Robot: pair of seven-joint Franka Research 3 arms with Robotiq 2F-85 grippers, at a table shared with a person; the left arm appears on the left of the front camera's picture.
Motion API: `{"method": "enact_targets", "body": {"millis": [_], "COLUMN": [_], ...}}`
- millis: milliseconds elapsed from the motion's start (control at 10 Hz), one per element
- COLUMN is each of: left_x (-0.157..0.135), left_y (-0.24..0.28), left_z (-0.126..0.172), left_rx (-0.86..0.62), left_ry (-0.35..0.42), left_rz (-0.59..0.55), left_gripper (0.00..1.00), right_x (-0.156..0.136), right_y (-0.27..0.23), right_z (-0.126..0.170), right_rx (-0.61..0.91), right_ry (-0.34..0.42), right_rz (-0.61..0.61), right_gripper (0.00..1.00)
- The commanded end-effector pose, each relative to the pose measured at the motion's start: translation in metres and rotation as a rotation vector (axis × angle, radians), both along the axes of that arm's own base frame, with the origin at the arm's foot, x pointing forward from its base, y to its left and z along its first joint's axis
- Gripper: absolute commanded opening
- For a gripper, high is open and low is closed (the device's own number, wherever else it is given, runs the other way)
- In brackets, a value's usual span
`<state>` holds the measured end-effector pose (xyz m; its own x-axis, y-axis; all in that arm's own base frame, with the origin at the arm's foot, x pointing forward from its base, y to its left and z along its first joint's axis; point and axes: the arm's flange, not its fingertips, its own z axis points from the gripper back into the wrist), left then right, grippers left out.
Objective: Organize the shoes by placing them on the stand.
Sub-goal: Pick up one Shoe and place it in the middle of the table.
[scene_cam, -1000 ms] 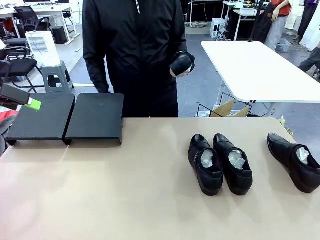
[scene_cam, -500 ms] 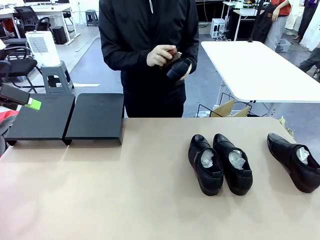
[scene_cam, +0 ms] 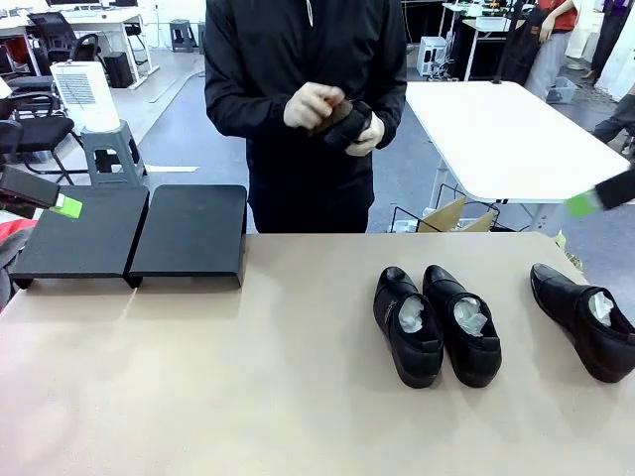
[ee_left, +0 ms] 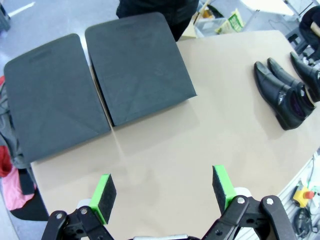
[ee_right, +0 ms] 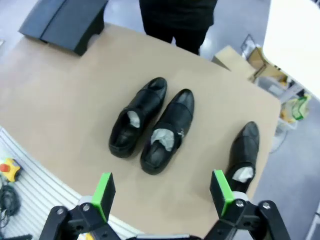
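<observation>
**On Table, Right Half of Frame: Three Shoes Waiting, Stand Bare**

Progress. No shoes are on the stand [scene_cam: 189,236]. Its two platforms sit side by side at upper left of the front view, and both are bare. Three shoes rest on the table [scene_cam: 248,387]. A pair [scene_cam: 437,327] lies right of centre, side by side, toes toward the person, with white paper [scene_cam: 468,315] inside. A single shoe [scene_cam: 582,320] lies near the right edge. A fourth shoe [scene_cam: 349,125] is off the table, in the person's hands [scene_cam: 316,107] at top centre. Judged from this, the task is at its start and all four placements remain.

Tool state. The left gripper [ee_left: 164,187] has its jaws wide apart with nothing between them. The right gripper [ee_right: 162,191] is the same.

Position relative to tool. In the left wrist view the stand occupies the upper left, well beyond the fingertips, and the pair lies at the right edge. In the right wrist view the pair sits at frame centre, well apart from the pads [ee_right: 220,189]. The single shoe appears at lower right, near one pad in the picture, with no contact.
</observation>
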<state>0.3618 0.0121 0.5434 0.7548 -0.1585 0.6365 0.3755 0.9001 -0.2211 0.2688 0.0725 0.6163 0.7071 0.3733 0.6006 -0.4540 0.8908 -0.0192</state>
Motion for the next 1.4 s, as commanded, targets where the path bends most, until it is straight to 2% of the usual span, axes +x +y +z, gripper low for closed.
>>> {"method": "enact_targets", "body": {"millis": [0, 100, 200, 400, 500, 600, 800, 1000, 1100, 1300], "left_x": [0.0, 0.0, 0.0, 0.0, 0.0, 0.0, 0.0, 0.0, 0.0, 0.0], "left_y": [0.002, 0.002, 0.002, 0.002, 0.002, 0.002, 0.002, 0.002, 0.002, 0.002], "left_z": [0.0, 0.0, 0.0, 0.0, 0.0, 0.0, 0.0, 0.0, 0.0, 0.0], "left_rx": [-0.011, -0.011, -0.011, -0.011, -0.011, -0.011, -0.011, -0.011, -0.011, -0.011], "left_ry": [-0.004, -0.004, -0.004, -0.004, -0.004, -0.004, -0.004, -0.004, -0.004, -0.004], "left_rz": [-0.012, -0.012, -0.012, -0.012, -0.012, -0.012, -0.012, -0.012, -0.012, -0.012], "left_gripper": [1.0, 1.0, 1.0, 1.0, 1.0, 1.0, 1.0, 1.0, 1.0, 1.0], "right_x": [0.028, 0.035, 0.038, 0.029, 0.03, 0.035, 0.035, 0.034, 0.046, 0.067], "right_y": [0.048, 0.075, 0.095, 0.116, 0.119, 0.112, 0.112, 0.121, 0.128, 0.141], "right_z": [0.002, -0.013, -0.031, -0.07, -0.092, -0.068, -0.068, -0.086, -0.108, -0.155], "right_rx": [-0.103, -0.103, -0.125, -0.173, -0.15, -0.157, -0.157, -0.164, -0.133, -0.081], "right_ry": [0.172, 0.252, 0.288, 0.311, 0.368, 0.306, 0.306, 0.372, 0.47, 0.542], "right_rz": [-0.042, -0.023, -0.07, -0.192, -0.236, -0.111, -0.111, -0.194, -0.214, -0.231], "right_gripper": [1.0, 1.0, 1.0, 1.0, 1.0, 1.0, 1.0, 1.0, 1.0, 1.0]}}
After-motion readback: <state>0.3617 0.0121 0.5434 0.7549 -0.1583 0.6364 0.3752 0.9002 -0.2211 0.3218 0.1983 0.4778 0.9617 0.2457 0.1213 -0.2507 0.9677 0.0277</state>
